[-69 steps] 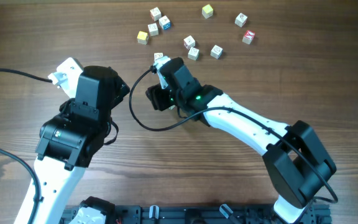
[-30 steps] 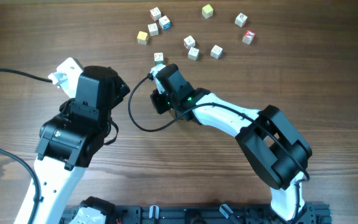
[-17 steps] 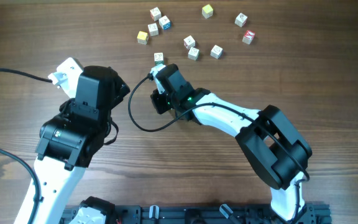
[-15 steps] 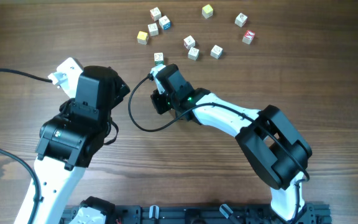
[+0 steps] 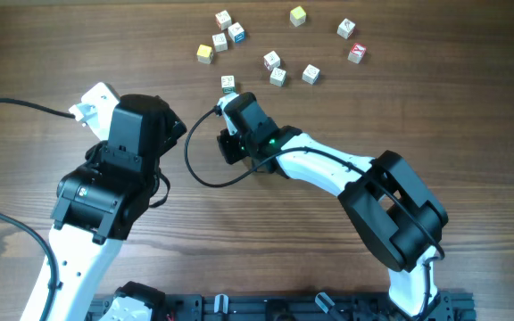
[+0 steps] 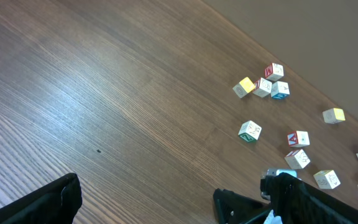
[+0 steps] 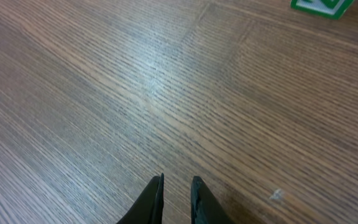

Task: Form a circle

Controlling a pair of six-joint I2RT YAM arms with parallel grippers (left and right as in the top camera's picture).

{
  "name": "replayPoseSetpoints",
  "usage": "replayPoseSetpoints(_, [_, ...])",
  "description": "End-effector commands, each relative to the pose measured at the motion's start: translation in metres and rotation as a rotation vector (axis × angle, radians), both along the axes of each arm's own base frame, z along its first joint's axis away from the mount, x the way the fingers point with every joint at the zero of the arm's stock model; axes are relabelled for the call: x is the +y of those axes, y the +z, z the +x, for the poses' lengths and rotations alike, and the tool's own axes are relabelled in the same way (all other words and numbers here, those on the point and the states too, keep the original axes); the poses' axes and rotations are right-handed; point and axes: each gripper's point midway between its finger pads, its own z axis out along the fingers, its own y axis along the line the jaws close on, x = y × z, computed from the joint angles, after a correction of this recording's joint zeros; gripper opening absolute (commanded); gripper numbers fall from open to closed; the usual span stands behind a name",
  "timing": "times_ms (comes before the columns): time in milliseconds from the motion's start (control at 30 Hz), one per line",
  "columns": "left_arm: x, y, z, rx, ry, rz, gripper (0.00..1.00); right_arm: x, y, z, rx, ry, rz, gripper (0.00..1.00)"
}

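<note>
Overhead: your right gripper point(image 5: 227, 93) sits just near of the green cube point(image 5: 227, 83). The other letter cubes point(image 5: 277, 77) lie scattered farther off, with no circle formed.

Left wrist: your left gripper point(image 6: 146, 190) is spread wide, empty and idle.

Right wrist: the jaws are almost together with nothing between them, and the green cube point(image 7: 319, 5) is at the far right edge.

You look about to nudge. Next, push the green cube gently right toward the white ones.

Dark wood-grain bench point(image 5: 418, 107) fills every view, with a pale sheen of light just ahead of the right gripper point(image 7: 176, 182). Beyond its far edge lies a plain tan surface point(image 6: 328, 31), perhaps floor.
</note>
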Motion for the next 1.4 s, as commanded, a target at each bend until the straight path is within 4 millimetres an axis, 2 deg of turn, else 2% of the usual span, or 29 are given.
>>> replayPoseSetpoints(0, [0.005, 0.004, 0.002, -0.008, 0.009, 0.02, 1.0, 0.01, 0.036, 0.009, -0.044, -0.032, 0.074, 0.15])
replayPoseSetpoints(100, [0.005, 0.004, 0.002, -0.008, 0.009, 0.02, 1.0, 0.012, 0.04, 0.011, -0.05, -0.045, 0.092, 0.17])
replayPoseSetpoints(267, [0.005, 0.004, 0.002, -0.008, 0.009, 0.02, 1.0, 0.002, 0.033, 0.012, -0.042, -0.079, 0.047, 0.16])
replayPoseSetpoints(567, [0.005, 0.004, 0.002, -0.008, 0.009, 0.02, 1.0, 0.001, 0.031, 0.013, -0.04, -0.095, 0.044, 0.15])
replayPoseSetpoints(667, [0.005, 0.004, 0.002, -0.008, 0.009, 0.02, 1.0, 0.001, 0.031, 0.013, -0.04, -0.093, 0.043, 0.08])
replayPoseSetpoints(767, [0.005, 0.004, 0.002, -0.008, 0.009, 0.02, 1.0, 0.004, 0.02, 0.013, -0.025, -0.085, 0.042, 0.04])
replayPoseSetpoints(933, [0.005, 0.004, 0.002, -0.008, 0.009, 0.02, 1.0, 0.005, 0.007, 0.009, -0.002, -0.067, 0.031, 0.04])
replayPoseSetpoints(1067, [0.005, 0.004, 0.002, -0.008, 0.009, 0.02, 1.0, 0.004, -0.002, 0.003, 0.034, -0.051, 0.022, 0.06])
replayPoseSetpoints(1133, [0.004, 0.004, 0.002, -0.008, 0.009, 0.02, 1.0, 0.005, 0.0, 0.004, 0.03, -0.051, 0.027, 0.2])
replayPoseSetpoints(1200, [0.005, 0.004, 0.002, -0.008, 0.009, 0.02, 1.0, 0.007, 0.003, 0.005, 0.022, -0.049, 0.031, 0.23])
replayPoseSetpoints(1300, [0.005, 0.004, 0.002, -0.008, 0.009, 0.02, 1.0, 0.007, 0.003, 0.004, 0.022, -0.038, 0.023, 0.22])
replayPoseSetpoints(1367, [0.004, 0.004, 0.002, -0.008, 0.009, 0.02, 1.0, 0.009, 0.001, -0.002, 0.024, 0.014, 0.009, 0.15])
